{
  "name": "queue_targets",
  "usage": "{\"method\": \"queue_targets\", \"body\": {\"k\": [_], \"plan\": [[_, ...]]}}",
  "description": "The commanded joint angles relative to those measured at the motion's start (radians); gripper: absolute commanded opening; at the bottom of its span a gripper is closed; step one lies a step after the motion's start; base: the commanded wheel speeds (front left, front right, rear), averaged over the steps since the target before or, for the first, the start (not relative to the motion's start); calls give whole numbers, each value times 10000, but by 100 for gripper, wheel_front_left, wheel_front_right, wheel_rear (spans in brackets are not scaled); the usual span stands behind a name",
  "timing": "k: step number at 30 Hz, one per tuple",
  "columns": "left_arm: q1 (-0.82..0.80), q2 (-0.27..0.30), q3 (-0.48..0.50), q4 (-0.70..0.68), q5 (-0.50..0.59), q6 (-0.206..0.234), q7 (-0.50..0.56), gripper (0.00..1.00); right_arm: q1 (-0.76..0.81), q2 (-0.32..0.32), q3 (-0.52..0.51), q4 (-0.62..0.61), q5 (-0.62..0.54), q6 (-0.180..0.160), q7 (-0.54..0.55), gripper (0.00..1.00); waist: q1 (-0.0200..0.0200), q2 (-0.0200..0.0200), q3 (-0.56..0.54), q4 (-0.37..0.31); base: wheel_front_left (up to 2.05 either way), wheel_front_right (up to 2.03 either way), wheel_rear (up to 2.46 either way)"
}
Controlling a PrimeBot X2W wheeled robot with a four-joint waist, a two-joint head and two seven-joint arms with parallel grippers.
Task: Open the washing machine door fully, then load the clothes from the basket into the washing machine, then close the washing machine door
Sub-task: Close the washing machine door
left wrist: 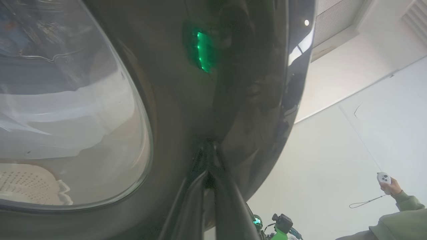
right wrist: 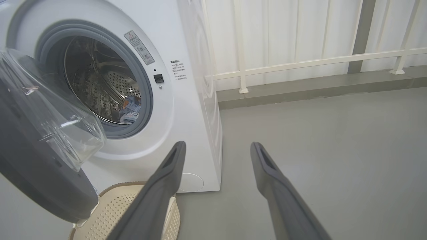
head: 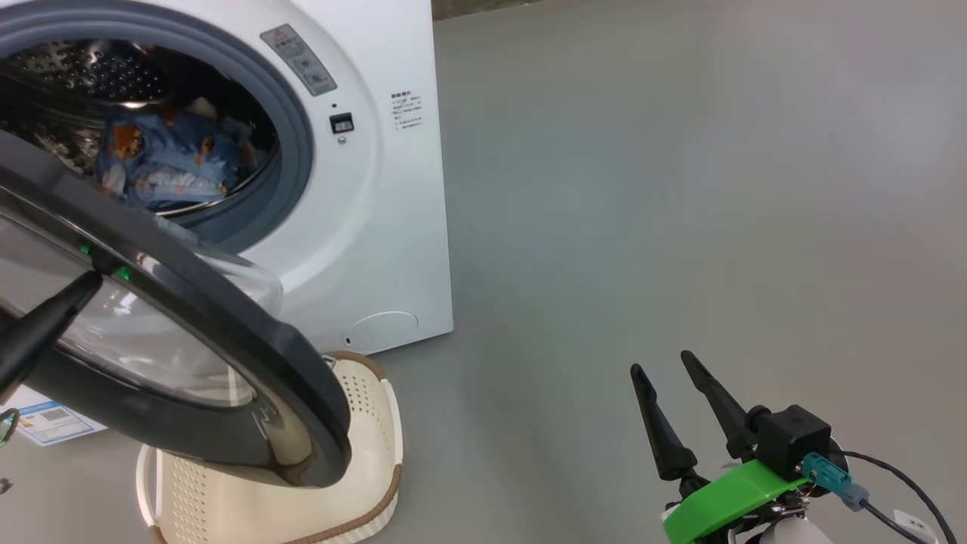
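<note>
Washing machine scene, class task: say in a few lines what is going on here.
The robot's left gripper, fingers shut, has its tip against the black ring of the washing machine door, which stands partly open over the basket. The clothes lie in the drum of the washing machine. The right gripper hangs open and empty above the floor. Only closing the door looks left.

The washing machine is a white front-loader with a grey gasket around a perforated steel drum. Its door, a glossy black ring around a bulging clear glass bowl, stands partly open, swung out from the left side. The clothes, light blue fabric with orange figures, lie bundled inside the drum. The basket, cream-white with perforated sides and a brown rim, sits on the floor just before the machine, under the door's lower edge.
</note>
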Motion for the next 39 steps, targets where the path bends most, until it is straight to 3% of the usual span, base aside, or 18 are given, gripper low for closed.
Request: {"method": "queue_targets", "body": {"k": [1,13,15,16,17,29,39], "plan": [[-530,388,373,-205,86,-77,-45,0,-26,53,148,-288,-84,44,-93,100,-1,0,51,-59,0,0,0],[-516,339,320,-105,175,-87,-104,0,9,57,149,-203,-18,44,-93,100,-1,0,-105,477,0,0,0],[-503,339,288,-128,231,-87,-128,40,-7,58,121,-166,-17,44,-93,100,-1,0,-132,595,0,0,0],[-482,346,279,-156,260,-87,-139,85,-11,58,120,-151,-16,44,-93,100,-1,0,-142,653,0,0,0],[-461,357,268,-192,300,-87,-156,100,-10,58,113,-140,-15,44,-93,100,-1,0,-153,724,0,0,0],[49,481,525,-378,1184,-88,-1312,100,-24,58,7,-44,27,44,-93,100,-1,0,-285,1558,0,0,0],[1246,932,82,-913,3473,-88,-4397,100,-69,58,-53,-160,50,44,-93,100,-1,0,-96,1887,0,0,0]]}}
